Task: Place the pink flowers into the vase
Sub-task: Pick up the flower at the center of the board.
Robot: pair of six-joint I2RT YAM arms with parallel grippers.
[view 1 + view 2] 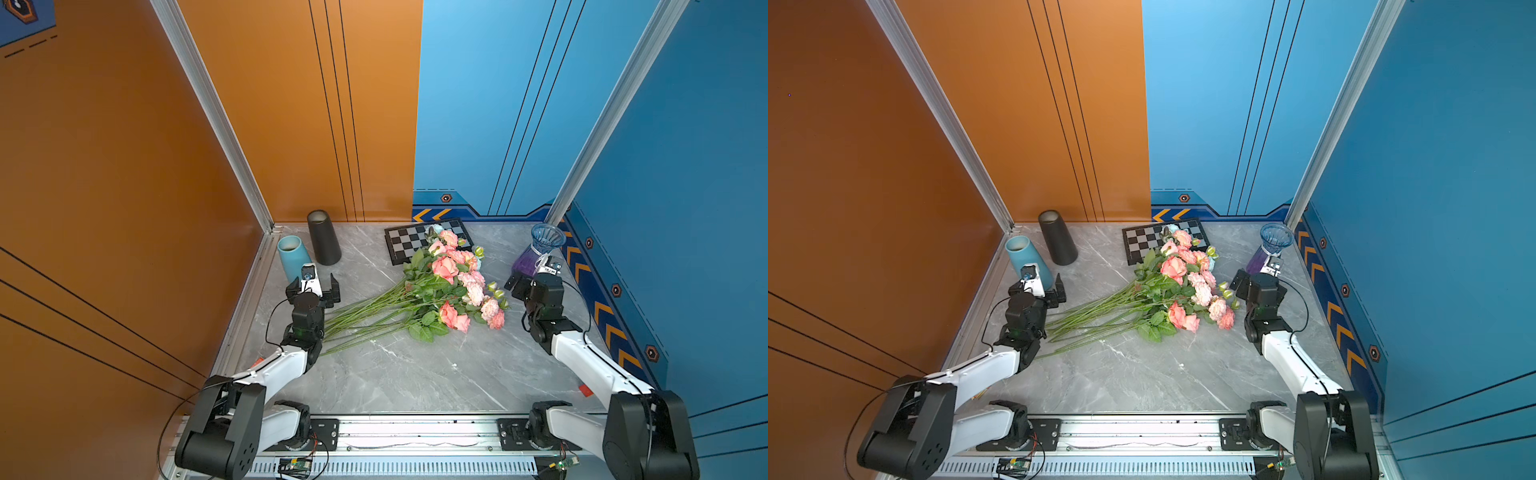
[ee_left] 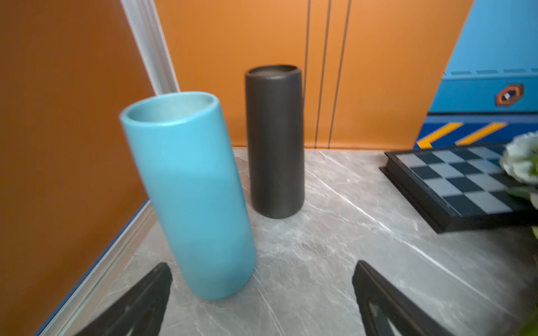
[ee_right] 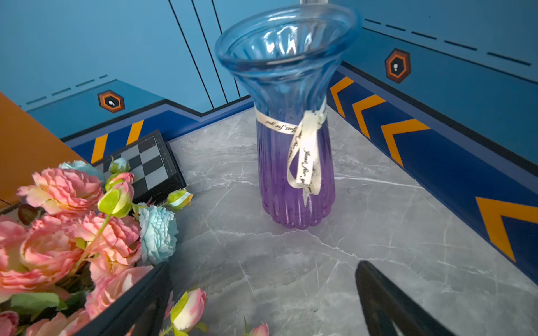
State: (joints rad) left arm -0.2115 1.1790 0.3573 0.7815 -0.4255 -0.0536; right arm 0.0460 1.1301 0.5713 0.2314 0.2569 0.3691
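Both my hands are empty, jaws spread wide. My left hand (image 1: 312, 286) sits by the teal cylinder vase (image 1: 293, 255) and the black cylinder vase (image 1: 324, 239). My right hand (image 3: 262, 302) faces the blue-and-purple glass vase (image 3: 291, 131).

The pink flowers (image 1: 453, 278) lie in a loose heap mid-tabletop (image 1: 395, 374), stems fanned toward my left hand and topmost heads over the chessboard (image 1: 409, 241).

My worry is that the stems cross one another, so closing on one may drag its neighbours — including the pale blue blooms (image 3: 157, 229) tucked among the pink. A long stem swung carelessly could tip the glass vase, which looks narrow-waisted. And with three vases standing, I might fill the wrong one.
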